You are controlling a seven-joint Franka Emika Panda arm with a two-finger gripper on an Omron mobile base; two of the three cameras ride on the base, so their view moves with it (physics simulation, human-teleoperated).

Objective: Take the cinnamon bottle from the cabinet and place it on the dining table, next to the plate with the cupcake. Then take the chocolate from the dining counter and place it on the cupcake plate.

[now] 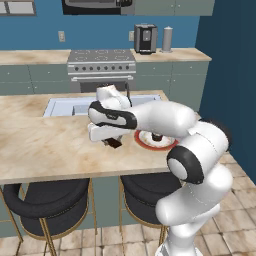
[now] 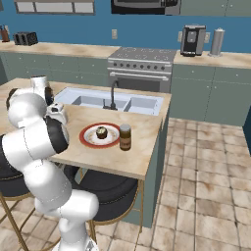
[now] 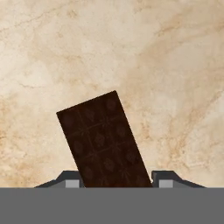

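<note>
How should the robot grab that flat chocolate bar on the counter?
From straight above, pinching the chocolate across its narrow width, one fingertip on each long edge near one end. It lies flat on the dining counter, so only its thin sides offer a grip. The gripper is already placed that way, its tips against the bar's long edges.
</note>
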